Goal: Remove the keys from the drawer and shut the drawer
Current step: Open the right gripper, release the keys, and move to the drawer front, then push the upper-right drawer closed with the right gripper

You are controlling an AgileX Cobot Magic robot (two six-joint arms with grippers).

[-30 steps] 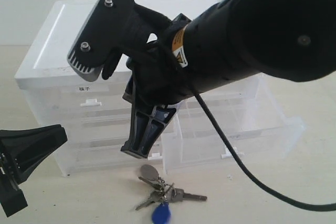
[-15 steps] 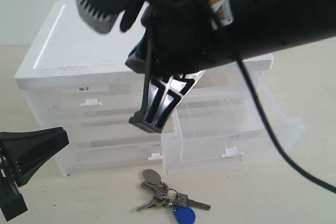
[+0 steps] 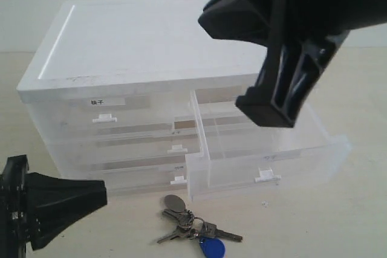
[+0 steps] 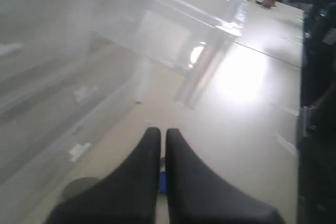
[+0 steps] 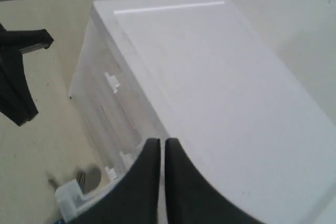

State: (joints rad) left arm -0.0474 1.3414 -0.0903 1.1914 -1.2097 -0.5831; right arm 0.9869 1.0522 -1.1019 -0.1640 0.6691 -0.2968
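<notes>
The keys (image 3: 192, 228) lie on the table in front of the chest, with the blue fob (image 3: 211, 248) nearest the camera and the grey disc tag (image 3: 175, 203) by the chest's foot. The frosted drawer (image 3: 266, 149) stands pulled out at the right, its white tab handle (image 3: 267, 177) facing forward, nothing visible inside. My right gripper (image 3: 266, 113) hangs shut above the open drawer, holding nothing. My left gripper (image 3: 100, 193) sits shut low at the left, pointing toward the keys; a sliver of the blue fob (image 4: 163, 181) shows between its fingers in the left wrist view.
The white drawer chest (image 3: 145, 46) fills the back; its left narrow drawer carries a label with black characters (image 3: 100, 102), and full-width drawers sit below. In the right wrist view the chest's flat top (image 5: 220, 87) lies under the fingers (image 5: 178, 182).
My right arm has risen and swung right, away from the keys, which stay on the table. My left gripper has moved right, toward the keys.
</notes>
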